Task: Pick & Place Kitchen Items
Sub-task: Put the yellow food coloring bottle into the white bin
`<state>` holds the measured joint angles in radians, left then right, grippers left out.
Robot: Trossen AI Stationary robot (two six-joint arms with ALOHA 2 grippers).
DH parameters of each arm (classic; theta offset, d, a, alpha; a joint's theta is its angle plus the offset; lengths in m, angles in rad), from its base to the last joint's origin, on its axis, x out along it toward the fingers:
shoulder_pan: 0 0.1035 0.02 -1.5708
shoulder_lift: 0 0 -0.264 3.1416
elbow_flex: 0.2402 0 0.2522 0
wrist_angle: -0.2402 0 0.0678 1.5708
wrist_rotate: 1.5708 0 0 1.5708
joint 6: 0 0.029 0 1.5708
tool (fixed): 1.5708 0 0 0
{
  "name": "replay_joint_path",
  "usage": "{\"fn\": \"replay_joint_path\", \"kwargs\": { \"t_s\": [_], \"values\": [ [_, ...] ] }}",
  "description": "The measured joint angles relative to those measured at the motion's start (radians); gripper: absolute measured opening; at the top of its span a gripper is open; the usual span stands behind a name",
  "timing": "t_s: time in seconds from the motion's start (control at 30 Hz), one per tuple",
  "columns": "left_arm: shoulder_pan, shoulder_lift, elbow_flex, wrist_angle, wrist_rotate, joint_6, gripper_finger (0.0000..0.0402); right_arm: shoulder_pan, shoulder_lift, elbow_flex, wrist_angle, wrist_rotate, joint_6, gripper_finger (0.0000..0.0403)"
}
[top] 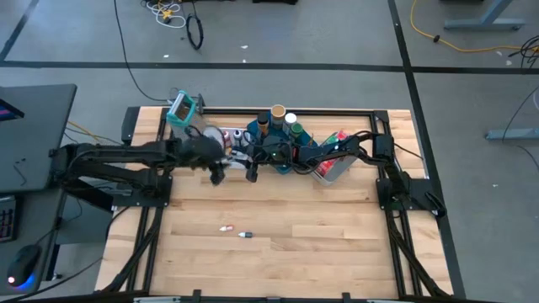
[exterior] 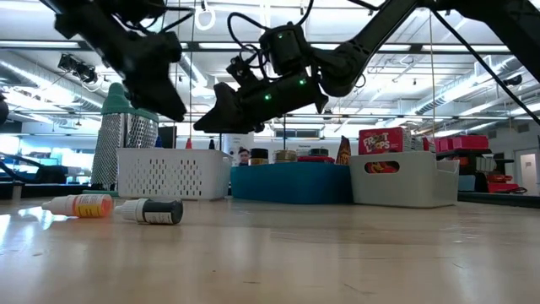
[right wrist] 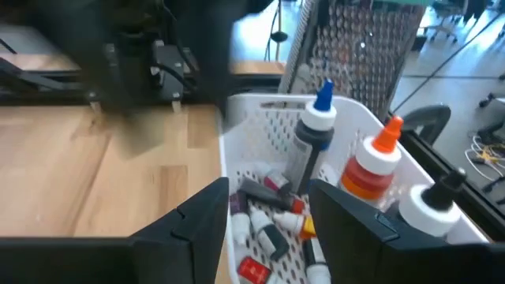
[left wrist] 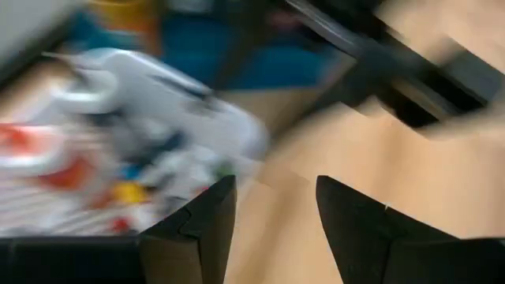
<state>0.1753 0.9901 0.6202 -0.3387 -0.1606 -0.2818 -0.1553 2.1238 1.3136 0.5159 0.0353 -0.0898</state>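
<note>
1. Kitchen items were seen in two lots: most sat in containers along the table's far edge, i.e. white mesh basket (top: 213, 136), blue tray (top: 282, 139) and grey bin (top: 334, 167); two small bottles lay loose on the bare wood nearer the front.
2. Loose pair: an orange-label bottle (exterior: 78, 205) and a dark bottle (exterior: 153, 210), just beside each other, well apart from the containers.
3. Progress was judged partial: much was already binned, at least these two were left to be picked & placed; which way items were being moved couldn't be told.
4. Both loose bottles lay on their sides, long axes roughly parallel to the table's front edge; in the low view both caps pointed to the picture's left.
5. Left gripper (left wrist: 268, 225) was held above the table just by the basket's front, fingers parted, nothing seen between them.
6. Right gripper (right wrist: 268, 217) was poised over the basket's contents, jaws parted, nothing gripped.
7. Inside the basket, taller bottles stood upright & small ones lay jumbled.
</note>
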Motion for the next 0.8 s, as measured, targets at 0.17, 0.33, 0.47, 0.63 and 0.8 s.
{"fn": "replay_joint_path", "kwargs": {
  "t_s": [0.17, 0.33, 0.47, 0.63, 0.8],
  "values": [
    [-0.199, 0.004, -0.055, 0.056, 0.042, 0.041, 0.0184, 0.006, -0.001, 0.0, -0.001, 0.0, 0.001, 0.0187],
    [-0.401, 0.007, -0.136, 0.233, 0.017, 0.023, 0.0184, 0.006, -0.001, 0.0, -0.009, 0.0, 0.001, 0.0187],
    [-0.524, 0.011, -0.215, 0.369, -0.016, -0.036, 0.0184, 0.006, -0.001, 0.0, -0.004, 0.001, 0.002, 0.0187],
    [-0.648, 0.011, -0.314, 0.467, -0.144, -0.123, 0.0184, 0.006, -0.001, 0.0, -0.001, 0.001, 0.002, 0.0187],
    [-0.745, 0.077, -0.361, 0.637, -0.209, -0.141, 0.0184, 0.006, -0.001, 0.0, 0.004, 0.001, 0.002, 0.0187]
  ]
}}
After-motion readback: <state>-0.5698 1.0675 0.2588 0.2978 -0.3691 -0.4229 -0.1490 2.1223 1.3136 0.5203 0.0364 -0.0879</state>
